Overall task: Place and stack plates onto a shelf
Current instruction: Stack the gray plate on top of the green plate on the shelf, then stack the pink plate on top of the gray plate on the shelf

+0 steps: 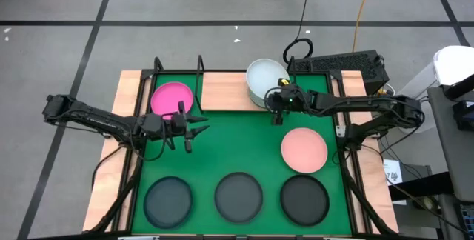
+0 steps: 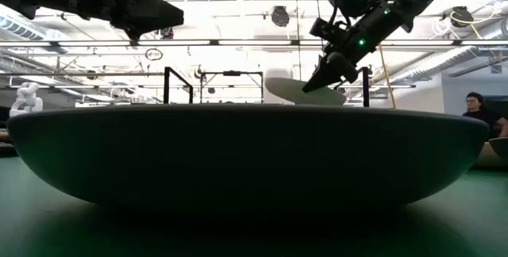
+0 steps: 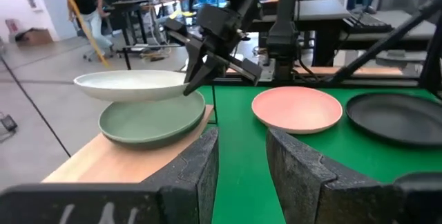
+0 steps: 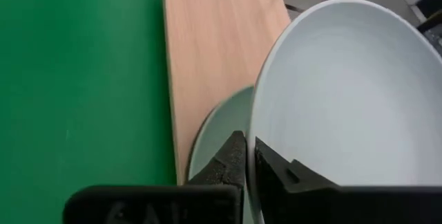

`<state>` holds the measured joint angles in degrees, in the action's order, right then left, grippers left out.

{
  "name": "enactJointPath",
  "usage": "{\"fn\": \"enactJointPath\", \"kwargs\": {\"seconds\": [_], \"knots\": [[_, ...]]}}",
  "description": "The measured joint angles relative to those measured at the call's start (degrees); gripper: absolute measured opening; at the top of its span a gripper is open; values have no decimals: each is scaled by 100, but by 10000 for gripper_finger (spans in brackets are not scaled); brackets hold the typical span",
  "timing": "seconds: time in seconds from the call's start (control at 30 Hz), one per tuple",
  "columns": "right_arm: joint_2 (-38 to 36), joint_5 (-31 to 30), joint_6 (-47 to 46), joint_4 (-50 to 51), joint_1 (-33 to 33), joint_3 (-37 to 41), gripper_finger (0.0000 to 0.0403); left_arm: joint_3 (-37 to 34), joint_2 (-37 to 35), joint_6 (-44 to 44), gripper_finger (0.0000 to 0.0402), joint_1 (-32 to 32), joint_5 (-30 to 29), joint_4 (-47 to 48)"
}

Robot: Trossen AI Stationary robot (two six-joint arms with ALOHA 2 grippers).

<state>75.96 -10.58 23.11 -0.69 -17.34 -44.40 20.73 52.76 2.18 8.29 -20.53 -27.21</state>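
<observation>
My right hand (image 1: 277,105) is clamped on the near rim of the white plate (image 1: 265,77), its two fingers (image 4: 238,156) pinching the edge between them, so the plate reaches out ahead of the hand over the right end of the shelf (image 1: 226,90). Beneath it, the pale green plate (image 3: 152,120) already sits on the board, and the white one hangs just above it, shifted a little to one side; from the left wrist view I can see a gap between them. My left hand (image 1: 194,131) hovers over the green mat (image 1: 237,147) just in front of the hot pink plate (image 1: 172,98), which lies just to the left of the shelf; its fingers (image 3: 197,165) stand apart with nothing between them. On the mat near my right arm lies the salmon pink plate (image 1: 304,150), and along the near edge of the bench (image 1: 104,188) three dark plates (image 1: 238,195) sit in a row.
</observation>
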Motion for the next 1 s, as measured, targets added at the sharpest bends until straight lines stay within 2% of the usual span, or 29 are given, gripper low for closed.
{"fn": "enactJointPath", "kwargs": {"seconds": [0.23,0.4,0.63,1.0], "knots": [[-2,-154,-39,60,7,0,35,0,1,-81,127,0,-55,-3],[-2,-154,-83,81,7,0,48,0,-1,227,127,0,-57,6],[-86,-135,-185,61,76,0,68,0,1,-127,127,0,-57,1],[-633,-130,-232,-122,590,2,89,0,0,-61,127,-1,-57,-6]]}}
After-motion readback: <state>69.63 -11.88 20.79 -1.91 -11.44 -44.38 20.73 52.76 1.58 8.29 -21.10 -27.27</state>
